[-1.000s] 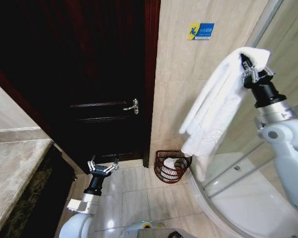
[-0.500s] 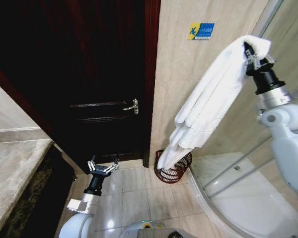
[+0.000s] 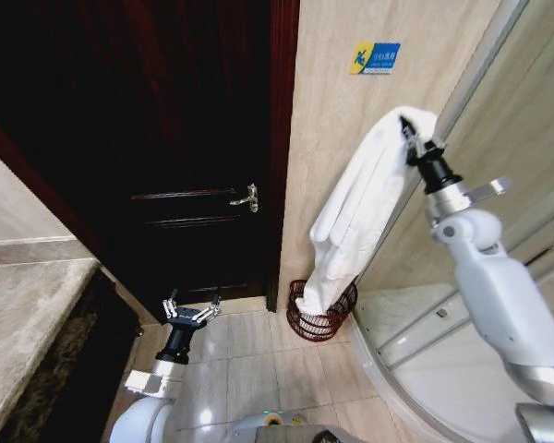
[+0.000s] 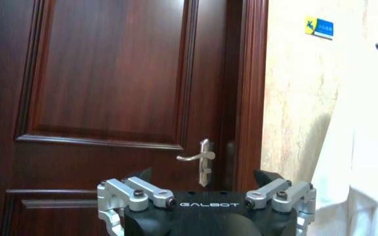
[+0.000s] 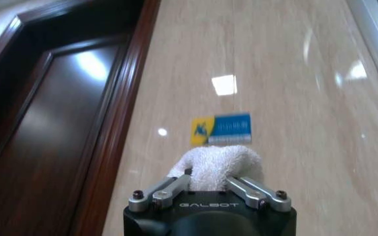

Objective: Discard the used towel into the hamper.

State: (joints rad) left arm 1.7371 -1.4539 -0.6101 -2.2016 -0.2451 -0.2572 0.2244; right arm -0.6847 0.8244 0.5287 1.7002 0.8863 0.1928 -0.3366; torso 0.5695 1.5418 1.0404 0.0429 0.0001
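— How far along is this?

— Most of the way, I'd judge. The towel (image 3: 355,217) is off whatever it hung on and is in the grasp of the right gripper (image 3: 412,136). It hangs in a long fold straight down from the fingers, and its lowest end reaches the rim of the hamper (image 3: 320,311), which stands on the floor tiles (image 3: 258,369) far beneath those fingers, close to the wall (image 3: 337,120) beside the door (image 3: 166,138). Whether the tip is already inside the hamper or just in front of it, I can't tell.

— So what's left?

— Letting go, with the cloth dropping fully in. It isn't discarded yet.

— And the fingers themselves?

— In the right wrist view the two fingers (image 5: 169,189) are drawn in close, pinching a bunched top of the towel (image 5: 216,164) between them; the cloth bulges out past the tips. Beyond them is the blue and yellow sign (image 5: 220,130) on the wall.

— The other arm?

— The left gripper (image 3: 191,314) is parked at about door-handle height, pointing at the door. Its fingers (image 4: 140,189) are spread wide with nothing between them; the door handle (image 4: 199,156) sits well ahead of them, untouched.
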